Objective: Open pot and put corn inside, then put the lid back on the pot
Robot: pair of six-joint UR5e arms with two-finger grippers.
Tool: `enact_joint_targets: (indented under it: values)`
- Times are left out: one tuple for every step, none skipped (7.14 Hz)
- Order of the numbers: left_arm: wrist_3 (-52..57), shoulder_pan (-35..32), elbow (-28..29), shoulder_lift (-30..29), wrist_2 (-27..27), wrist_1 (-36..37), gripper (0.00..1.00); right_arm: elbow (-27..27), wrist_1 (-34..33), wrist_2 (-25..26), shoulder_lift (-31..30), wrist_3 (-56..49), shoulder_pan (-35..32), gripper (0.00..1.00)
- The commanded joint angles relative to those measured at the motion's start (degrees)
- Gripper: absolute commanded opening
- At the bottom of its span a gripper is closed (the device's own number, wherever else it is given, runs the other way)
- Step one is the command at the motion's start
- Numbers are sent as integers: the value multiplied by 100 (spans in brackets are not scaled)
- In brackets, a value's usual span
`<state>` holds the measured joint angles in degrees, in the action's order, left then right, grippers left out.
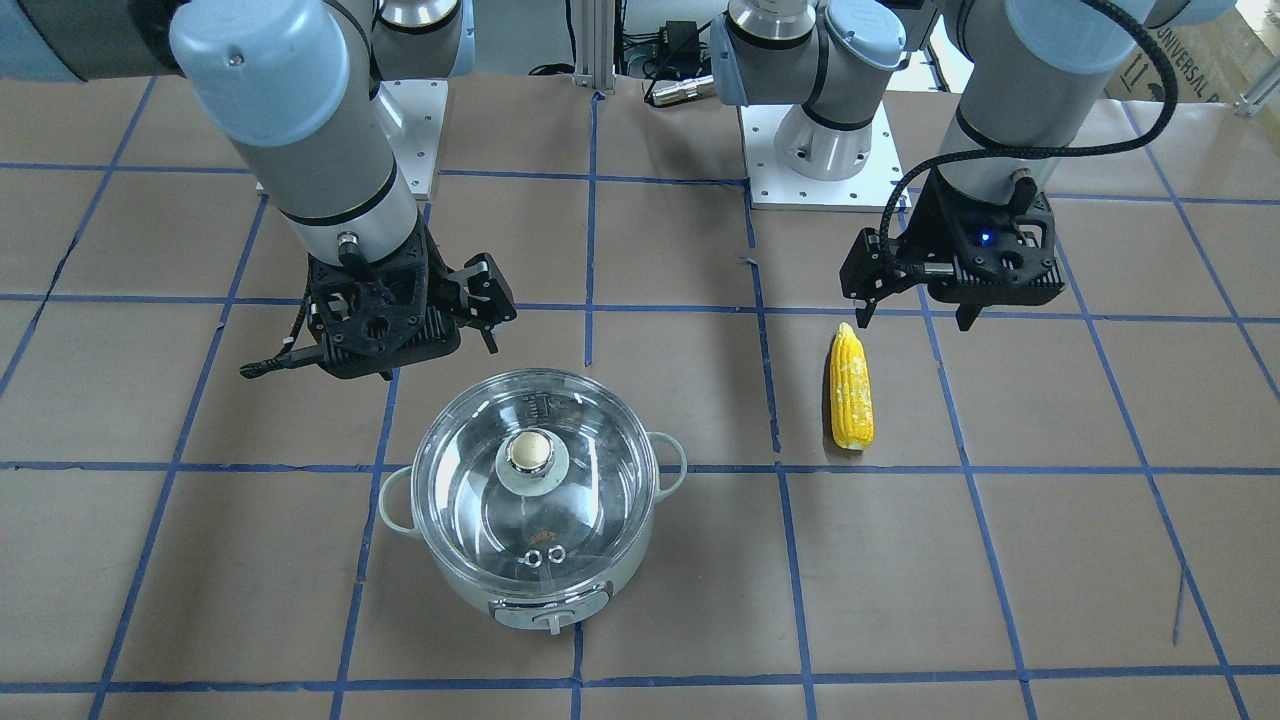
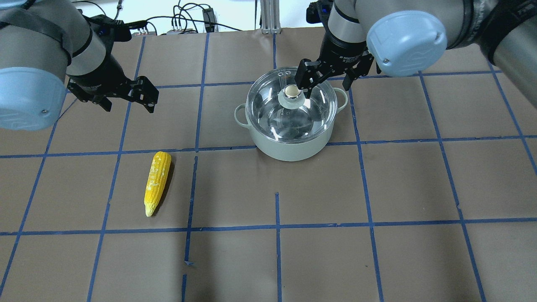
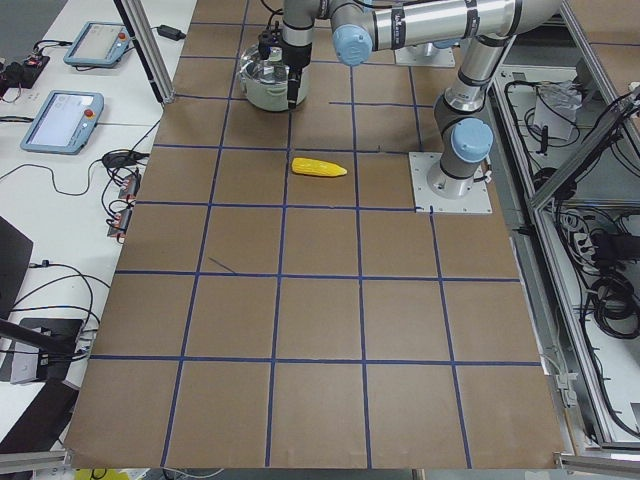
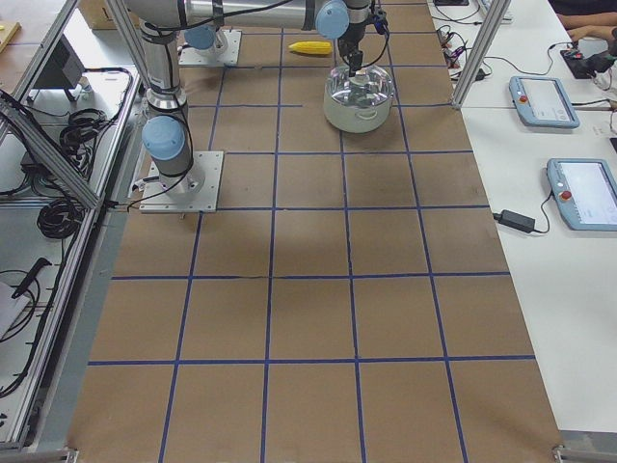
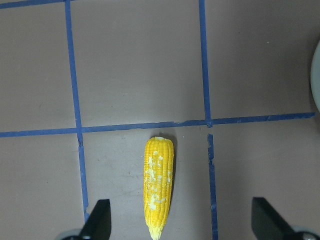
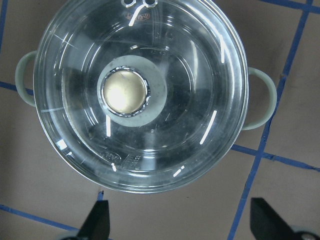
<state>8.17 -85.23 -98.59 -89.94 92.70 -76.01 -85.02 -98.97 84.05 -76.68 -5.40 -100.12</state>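
- The pot sits on the worktop, on the robot's right half. It is nearer the edge opposite the robot and well away from every corner.
- The lid is on, seated flat on the rim, with its brass knob dead centre.
- The right gripper hovers above the lid, over its robot-side part. The jaws are spread wide and hold nothing, and they are not closed around the knob.
- Over on the left half, about mid-depth, the corn lies flat on the paper, well apart from the pot, with its tapered tip towards the robot's edge.
- The left gripper hangs above the corn's blunt end. It is wide open and empty, and in the wrist view the ear lines up between its fingers.
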Motion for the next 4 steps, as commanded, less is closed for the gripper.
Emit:
enact_joint_targets:
  values:
    - [0,6,24,-6,-7,7,100,344,44,15,353,187,-322,100]
    - [9,6,32,-23,-7,7,100,616,45,24,591,397,-446,100]
    - [0,15,50,-49,-7,7,100,706,10,24,741,373,-456,100]
    - [61,32,7,-50,-7,7,100,741,-52,-2,882,303,-456,99]
